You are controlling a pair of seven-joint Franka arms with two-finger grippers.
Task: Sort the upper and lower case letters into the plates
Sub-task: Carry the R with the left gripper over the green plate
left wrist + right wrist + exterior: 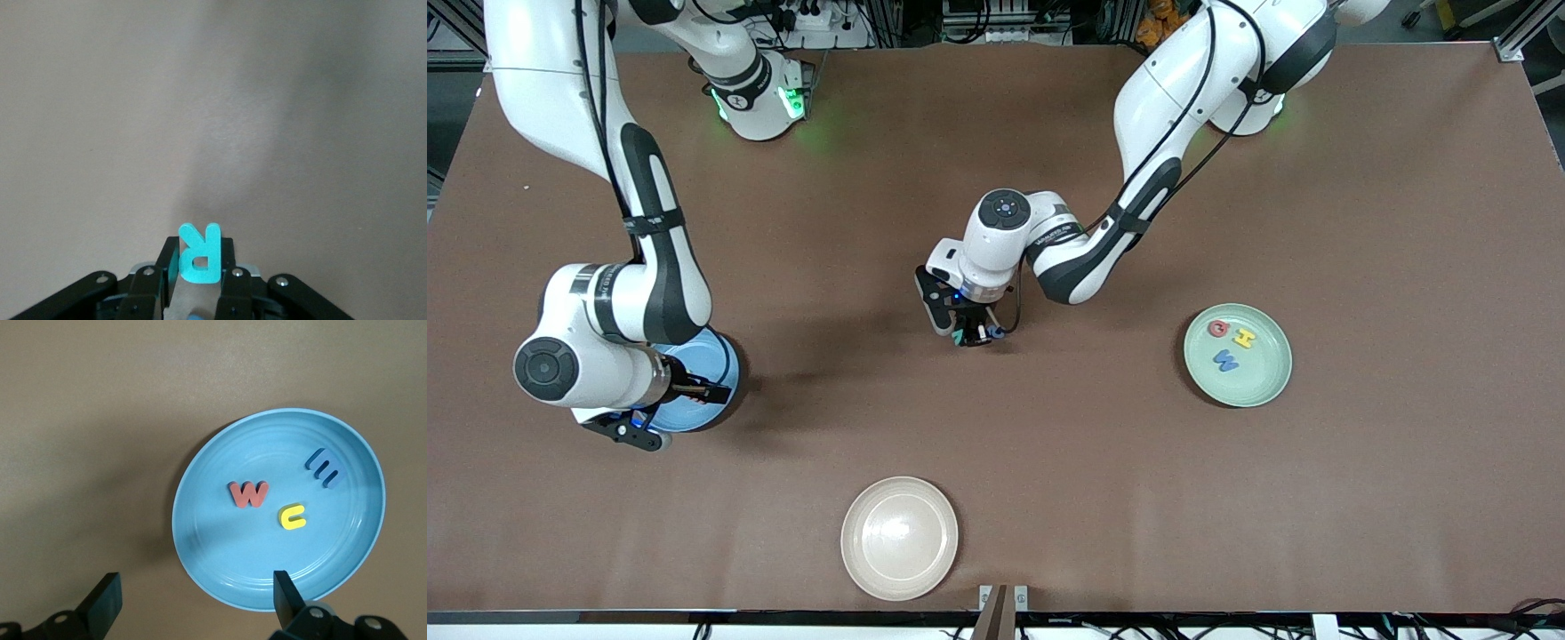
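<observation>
Left gripper (971,336), mid-table, clamps a teal R (199,253), unsorted. Right gripper (193,600), jaws apart and empty, waits over the blue plate (220,583) holding w, c, m. Green plate (1263,391), toward the left arm's end, holds G, H, W.

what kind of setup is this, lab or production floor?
Probably a robotics lab: two white robot arms on a brown-covered table, sorting foam letters into a pale mint green plate, with cable clutter along the edge.

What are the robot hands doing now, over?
Left gripper shut on teal R, over mid-table. Right gripper open above blue plate. Nothing blocking.
</observation>
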